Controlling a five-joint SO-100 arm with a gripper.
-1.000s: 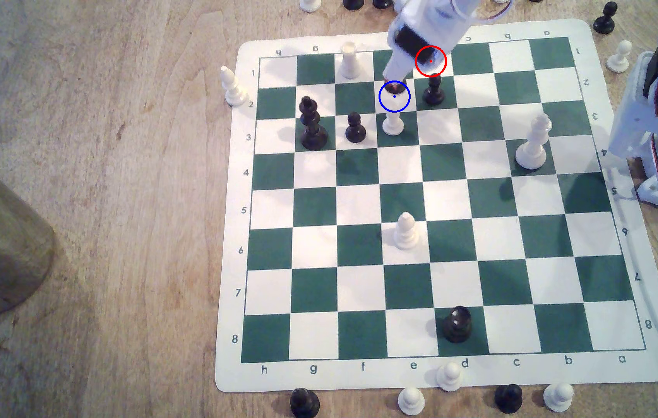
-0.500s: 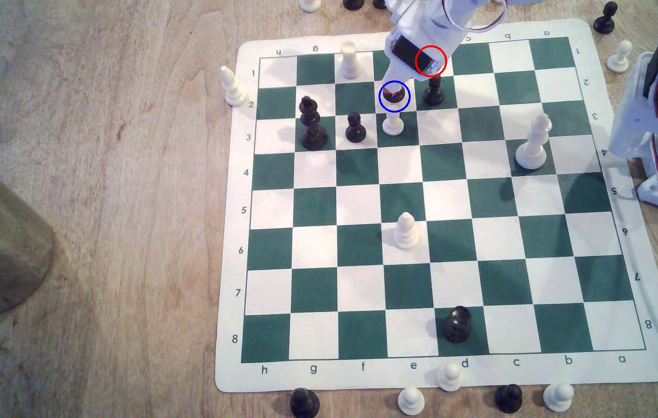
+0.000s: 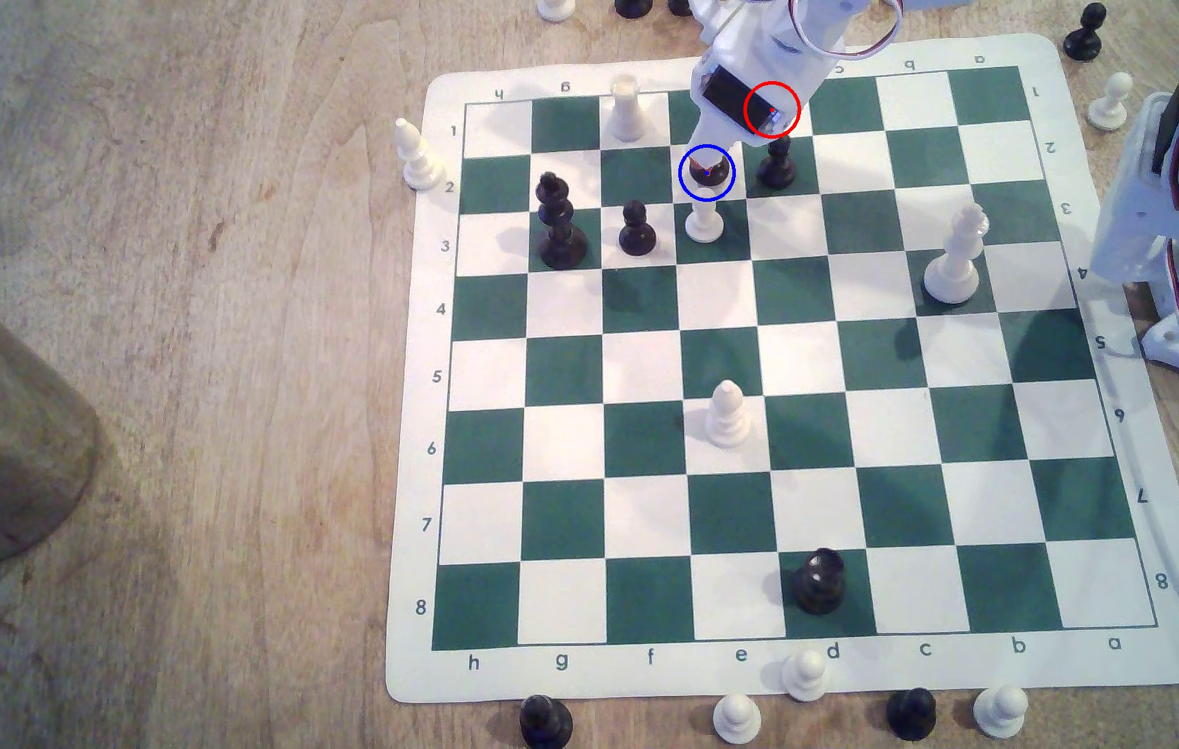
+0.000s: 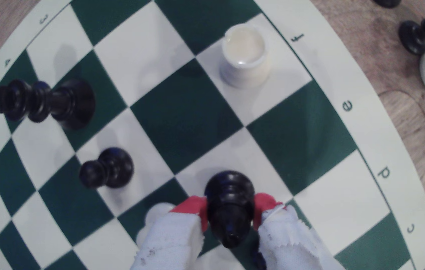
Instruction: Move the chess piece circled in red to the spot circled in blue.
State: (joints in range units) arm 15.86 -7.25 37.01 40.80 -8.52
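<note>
The gripper pinches the bishop between its red pads, base apparently down on the blue-ringed square. Placement looks nearly done; next, open gently and lift straight, clear of the white pawn just beside.

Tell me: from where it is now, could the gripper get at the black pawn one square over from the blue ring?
Probably not yet. The gripper is shut on the black bishop over the blue-ringed spot, so it would have to let go first. The black pawn stands close beside, with open board around it.
</note>
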